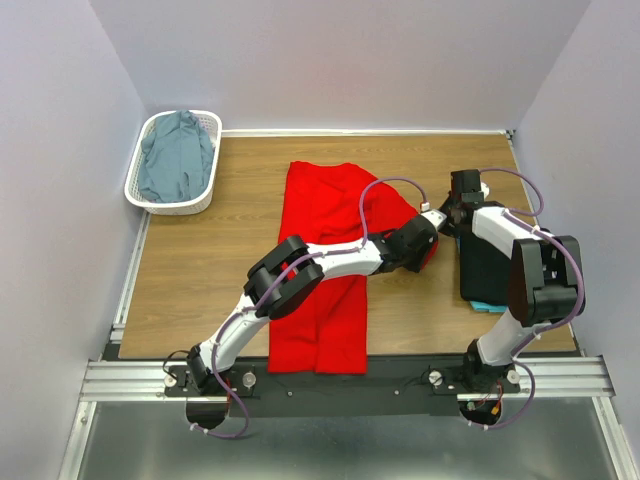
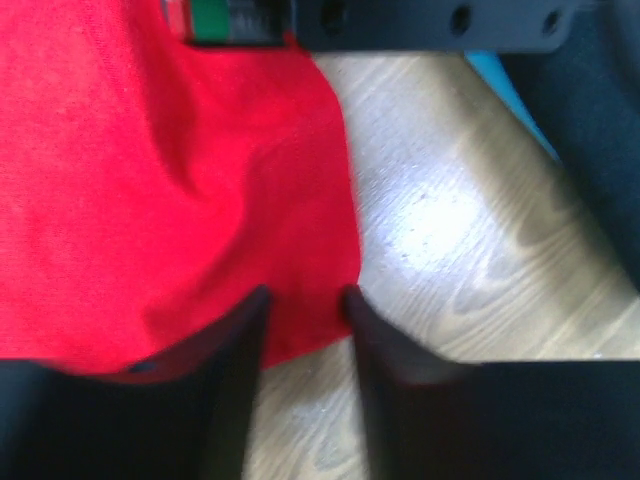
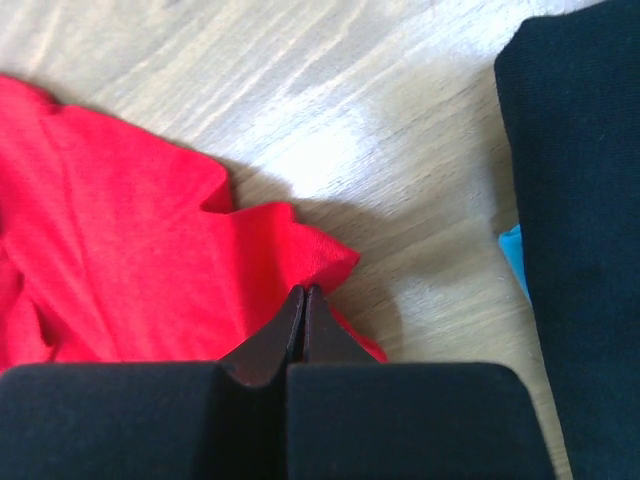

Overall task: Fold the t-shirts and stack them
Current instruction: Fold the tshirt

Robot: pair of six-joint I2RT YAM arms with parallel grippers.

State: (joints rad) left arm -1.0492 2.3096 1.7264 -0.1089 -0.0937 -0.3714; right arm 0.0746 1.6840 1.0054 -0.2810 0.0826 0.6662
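Note:
The red t-shirt (image 1: 325, 210) lies lengthwise on the middle of the table, its right sleeve drawn out to the right. My left gripper (image 1: 428, 248) reaches across it to that right edge. In the left wrist view the gripper (image 2: 305, 300) is open, with the red hem (image 2: 150, 180) lying between the fingertips. My right gripper (image 1: 437, 215) is just beyond. Its tips (image 3: 303, 292) are pressed together on a raised peak of the red sleeve (image 3: 120, 250). A folded black t-shirt (image 1: 485, 270) lies at the right on a teal one (image 1: 485, 306).
A white lattice basket (image 1: 170, 208) at the back left corner holds a grey-blue t-shirt (image 1: 178, 160). The black t-shirt (image 3: 580, 200) lies close to the right of both grippers. Grey walls close in the table on three sides.

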